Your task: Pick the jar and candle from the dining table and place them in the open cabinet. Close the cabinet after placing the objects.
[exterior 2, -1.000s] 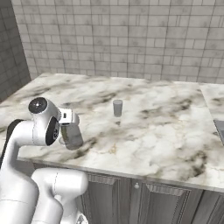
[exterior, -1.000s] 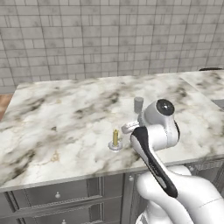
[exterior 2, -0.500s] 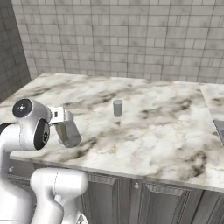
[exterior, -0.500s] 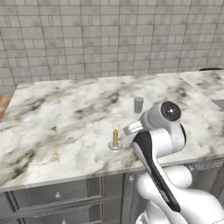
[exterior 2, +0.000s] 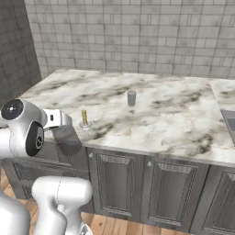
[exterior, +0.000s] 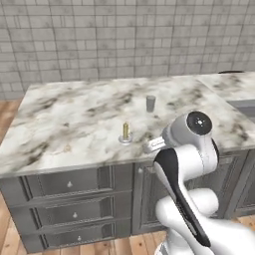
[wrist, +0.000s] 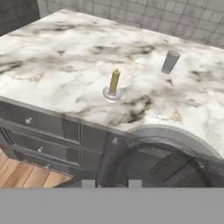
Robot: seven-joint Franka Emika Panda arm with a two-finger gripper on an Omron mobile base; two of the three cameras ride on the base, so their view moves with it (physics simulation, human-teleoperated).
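arm pulled back off dining table | end effector holding glass jar | candle near front edge, grey cup behind

The yellow candle stands upright near the marble surface's front edge; the grey cup stands behind it, apart.

The claw shows two fingertip stubs and the see-through jar they hold at the hand view's lower edge. Ahead of it, the tabletop runs off both sides; the candle wick is too small to discern.
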